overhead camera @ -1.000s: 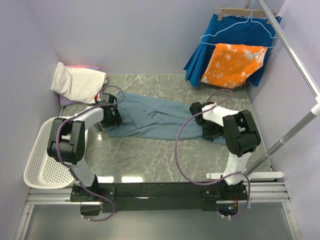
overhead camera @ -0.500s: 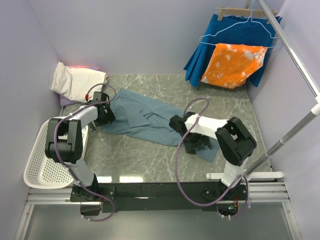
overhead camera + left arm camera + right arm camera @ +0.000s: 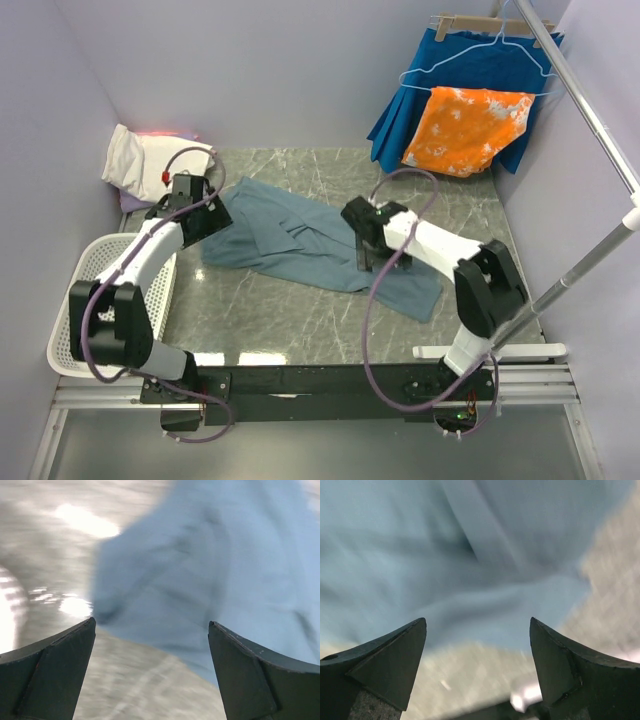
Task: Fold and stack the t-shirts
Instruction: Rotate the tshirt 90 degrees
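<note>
The blue-grey t-shirt (image 3: 300, 240) lies rumpled and unfolded across the middle of the marble desk (image 3: 280, 320), running from the left-centre towards the near right. The left arm (image 3: 150, 250) reaches to the shirt's left end, and the left jaws sit over that edge. In the left wrist view the two dark fingers (image 3: 50, 675) stand wide apart with nothing between them. The shirt's rounded edge lies just beyond the tips, with bare desk beneath and to the left.

The right arm (image 3: 440, 245) stretches in over the right half of the shirt, its jaws above the cloth near the shirt's middle. In the right wrist view those fingers (image 3: 580, 665) are also spread wide and grip nothing. Blurred blue-grey cloth fills the space ahead of them, and desk shows along the bottom and right. I cannot tell whether the tips touch the fabric.

The cream-white t-shirt (image 3: 150, 165) sits folded in the far left corner, well apart from both jaws. A white basket (image 3: 90, 330) rests at the desk's left edge.
</note>
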Motion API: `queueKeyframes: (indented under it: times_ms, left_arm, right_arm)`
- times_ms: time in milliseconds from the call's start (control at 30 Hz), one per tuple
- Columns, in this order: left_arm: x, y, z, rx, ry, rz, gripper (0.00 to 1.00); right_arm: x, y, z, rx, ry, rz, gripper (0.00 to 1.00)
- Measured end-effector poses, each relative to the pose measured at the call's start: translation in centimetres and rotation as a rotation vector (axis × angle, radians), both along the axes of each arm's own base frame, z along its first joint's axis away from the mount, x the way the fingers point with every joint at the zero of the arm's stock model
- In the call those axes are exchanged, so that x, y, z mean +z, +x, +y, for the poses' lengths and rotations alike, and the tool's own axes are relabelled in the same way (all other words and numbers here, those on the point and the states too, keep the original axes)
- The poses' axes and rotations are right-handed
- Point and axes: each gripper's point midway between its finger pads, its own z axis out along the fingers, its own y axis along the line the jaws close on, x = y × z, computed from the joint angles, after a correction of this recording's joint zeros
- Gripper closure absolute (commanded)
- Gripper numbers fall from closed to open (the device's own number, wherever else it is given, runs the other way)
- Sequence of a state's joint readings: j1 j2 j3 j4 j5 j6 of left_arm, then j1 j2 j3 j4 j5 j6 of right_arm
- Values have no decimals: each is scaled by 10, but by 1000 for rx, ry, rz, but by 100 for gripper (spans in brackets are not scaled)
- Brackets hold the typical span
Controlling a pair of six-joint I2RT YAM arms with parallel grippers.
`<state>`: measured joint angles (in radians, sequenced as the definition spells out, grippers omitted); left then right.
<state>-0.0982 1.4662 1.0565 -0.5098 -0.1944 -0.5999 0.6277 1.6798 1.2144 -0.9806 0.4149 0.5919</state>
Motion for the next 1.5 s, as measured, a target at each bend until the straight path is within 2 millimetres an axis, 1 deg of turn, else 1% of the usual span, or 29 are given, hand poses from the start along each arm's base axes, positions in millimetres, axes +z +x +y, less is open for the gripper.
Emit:
queueKeyframes:
  times_ms: [67,133,167,200,267,333,367,433,467,533,600,633,700,733,833,933,1000,1067,1133,1167,1233,1267,1300,1333,1367,1400,1433,1467,1500]
  left_arm:
    - [13,2,-22,-60,-59,-49,1]
    - [21,6,-41,-106,-113,-85,1]
    - [21,6,-50,-125,-140,-95,1]
    - [20,8,-58,-139,-167,-105,1]
    - [8,7,-67,-145,-216,-97,0]
    - [-7,9,-72,-140,-250,-72,1]
    - [-16,13,-75,-136,-264,-59,0]
    - [-33,20,-79,-131,-280,-26,0]
    - [-43,25,-82,-130,-285,1,1]
    - [-57,41,-86,-132,-289,29,1]
    - [-68,65,-91,-132,-289,45,1]
    - [-70,75,-93,-134,-290,47,1]
    - [-67,99,-97,-141,-288,48,0]
    - [-64,116,-99,-150,-283,38,1]
    - [-60,171,-105,-182,-253,-3,1]
    - [-63,218,-109,-215,-217,-17,1]
    - [-63,237,-111,-238,-207,-25,1]
    - [-58,254,-114,-271,-208,-55,1]
    - [-54,260,-117,-300,-239,-75,1]
    - [-52,262,-117,-311,-255,-80,1]
    - [-46,265,-116,-337,-281,-95,1]
    - [-44,266,-114,-345,-288,-101,1]
    - [-42,266,-112,-355,-293,-108,1]
    - [-40,267,-110,-364,-298,-116,1]
    - [-39,266,-108,-371,-299,-126,1]
    - [-41,260,-104,-371,-304,-117,1]
    - [-42,250,-102,-368,-310,-99,1]
    - [-41,241,-101,-369,-316,-91,0]
    - [-40,231,-100,-368,-320,-81,1]
  right_arm:
    - [-3,35,9,-24,35,-42,11]
    - [-9,65,15,-35,71,-72,11]
    - [-14,78,16,-39,89,-82,11]
    - [-17,86,15,-45,98,-86,11]
    - [-24,101,10,-57,109,-89,11]
    - [-31,109,1,-72,109,-80,12]
    - [-34,111,-3,-79,108,-73,12]
    - [-42,112,-11,-93,106,-50,13]
    - [-47,111,-15,-100,106,-40,15]
    - [-51,109,-17,-106,118,-28,17]
    - [-53,107,-16,-102,128,-30,20]
    - [-53,106,-15,-100,136,-31,20]
    - [-55,97,-13,-92,155,-29,20]
    - [-54,91,-12,-85,161,-26,20]
    - [-57,61,-1,-36,181,21,20]
    - [-59,29,21,51,187,58,19]
    - [-60,5,44,128,208,90,19]
    - [-61,-20,68,204,247,130,19]
    - [-62,-51,94,291,289,190,19]
    - [-62,-63,101,326,296,213,18]
    - [-60,-88,111,383,292,256,16]
    - [-59,-97,114,400,294,271,12]
    - [-58,-105,115,410,292,284,11]
    - [-55,-107,111,408,278,281,11]
    - [-52,-105,107,403,261,269,11]
    - [-46,-98,101,391,241,244,10]
    - [-38,-87,97,371,228,213,11]
    - [-27,-71,95,354,223,171,11]
    - [-15,-50,96,335,232,113,10]
